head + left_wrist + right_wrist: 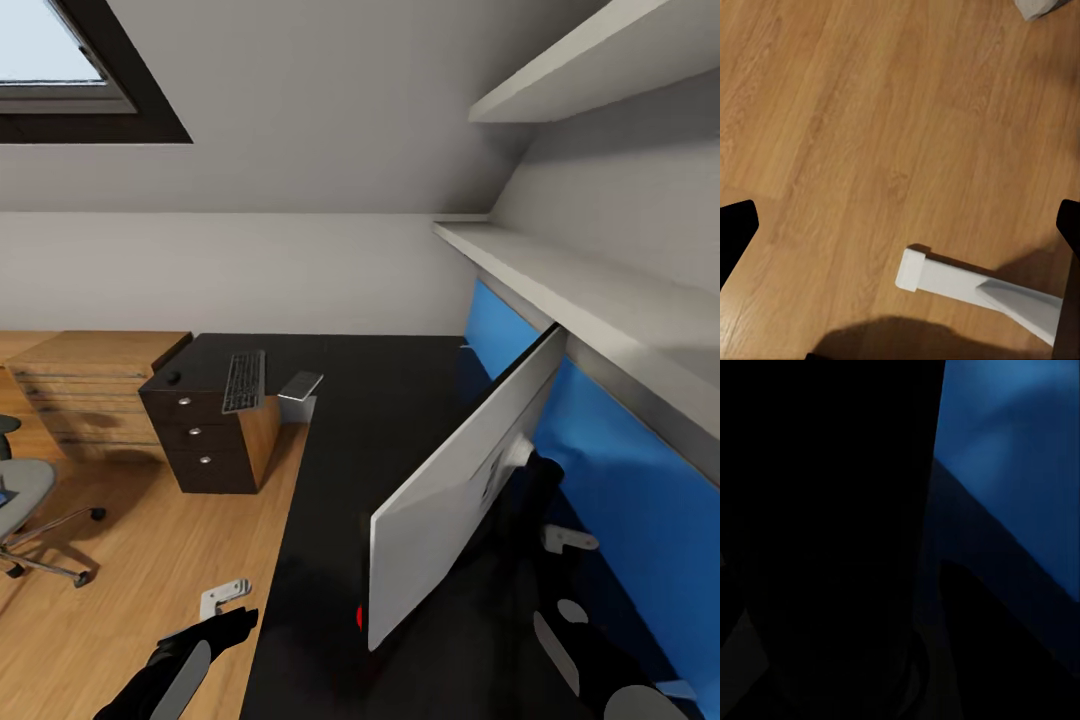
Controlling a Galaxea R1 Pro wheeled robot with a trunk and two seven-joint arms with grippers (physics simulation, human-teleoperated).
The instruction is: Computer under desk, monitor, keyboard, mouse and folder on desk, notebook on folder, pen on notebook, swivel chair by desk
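Monitor [455, 480] at desk [370, 440], silver back facing camera; unclear whether right gripper holds it

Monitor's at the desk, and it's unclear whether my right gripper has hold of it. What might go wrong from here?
1. The monitor is near the desk front edge; a wrong move of the right gripper close behind could send it off, whether or not it has hold of it.
2. The right wrist view is nearly black, so judging clearance there is hard.
3. The keyboard and mouse lie on the far wing, a long reach past the monitor.

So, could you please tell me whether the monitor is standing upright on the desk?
Tilted, not upright: the monitor leans over the desk, silver back showing, lower corner near the desk's front edge.
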